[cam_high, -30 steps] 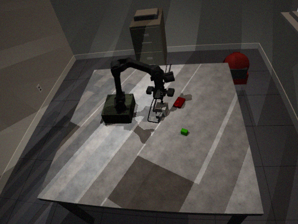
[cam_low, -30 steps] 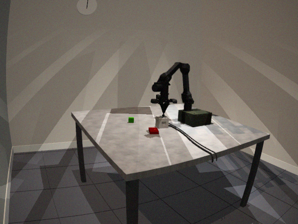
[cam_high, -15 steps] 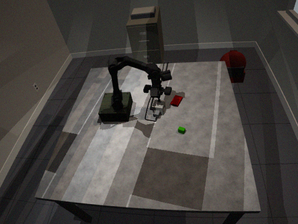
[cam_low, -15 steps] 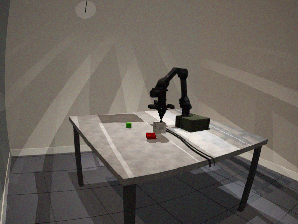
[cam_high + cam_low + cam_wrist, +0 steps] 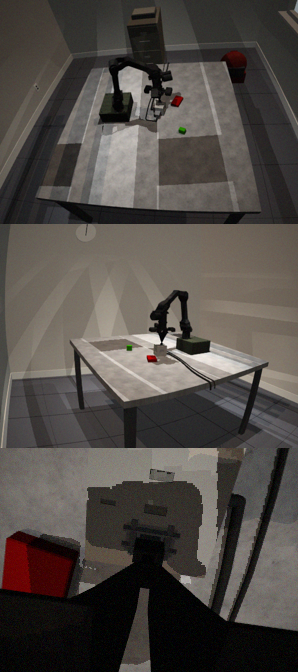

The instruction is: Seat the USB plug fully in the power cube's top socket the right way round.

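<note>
The pale power cube stands on the table, its top mostly in shadow in the wrist view, with dark socket slots showing. My gripper points straight down over one side of the cube's top and is shut on the USB plug. The plug is a dark body at the fingertips, above a socket with a dark bracket-like surround. The fingers and the plug's body hide the socket mouth, so its depth and which way round it is cannot be told.
A red block lies close beside the cube. A small green block lies farther off. Black cables run beside the cube and over the table edge. The arm's green base stands on the other side.
</note>
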`<state>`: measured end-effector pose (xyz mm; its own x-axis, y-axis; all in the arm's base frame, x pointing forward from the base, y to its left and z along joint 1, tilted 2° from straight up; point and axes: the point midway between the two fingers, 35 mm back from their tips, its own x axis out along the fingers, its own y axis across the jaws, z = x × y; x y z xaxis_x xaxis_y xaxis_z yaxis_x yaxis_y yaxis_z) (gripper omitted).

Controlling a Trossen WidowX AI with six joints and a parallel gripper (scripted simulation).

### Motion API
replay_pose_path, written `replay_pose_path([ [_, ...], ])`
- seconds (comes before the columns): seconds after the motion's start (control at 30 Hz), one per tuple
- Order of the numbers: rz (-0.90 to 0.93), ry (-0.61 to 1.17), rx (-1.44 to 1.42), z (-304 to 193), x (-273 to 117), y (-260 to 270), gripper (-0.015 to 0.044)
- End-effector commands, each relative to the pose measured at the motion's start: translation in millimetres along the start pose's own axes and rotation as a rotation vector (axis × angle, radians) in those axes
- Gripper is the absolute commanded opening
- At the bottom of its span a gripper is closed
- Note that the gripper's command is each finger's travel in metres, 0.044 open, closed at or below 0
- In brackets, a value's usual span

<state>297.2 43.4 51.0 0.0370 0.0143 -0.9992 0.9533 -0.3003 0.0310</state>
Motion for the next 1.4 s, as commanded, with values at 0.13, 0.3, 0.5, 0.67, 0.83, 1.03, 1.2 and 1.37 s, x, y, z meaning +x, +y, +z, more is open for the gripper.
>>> replay_pose_path([
  [0.13, -0.001, 0.002, 0.005, 0.0, 1.4, -0.1, 0.0],
  [0.3, -0.001, 0.002, 0.005, 0.0, 2.0, -0.1, 0.0],
  [0.5, -0.001, 0.002, 0.005, 0.0, 2.7, -0.1, 0.0],
  [0.67, -0.001, 0.002, 0.005, 0.1, 3.3, -0.1, 0.0],
  [0.83, -0.001, 0.002, 0.005, 0.1, 3.9, -0.1, 0.0],
  [1.03, -0.001, 0.002, 0.005, 0.2, 4.6, -0.1, 0.0],
  [1.2, -0.001, 0.002, 0.005, 0.2, 5.2, -0.1, 0.0],
  [1.37, -0.001, 0.002, 0.005, 0.2, 5.8, -0.1, 0.0],
])
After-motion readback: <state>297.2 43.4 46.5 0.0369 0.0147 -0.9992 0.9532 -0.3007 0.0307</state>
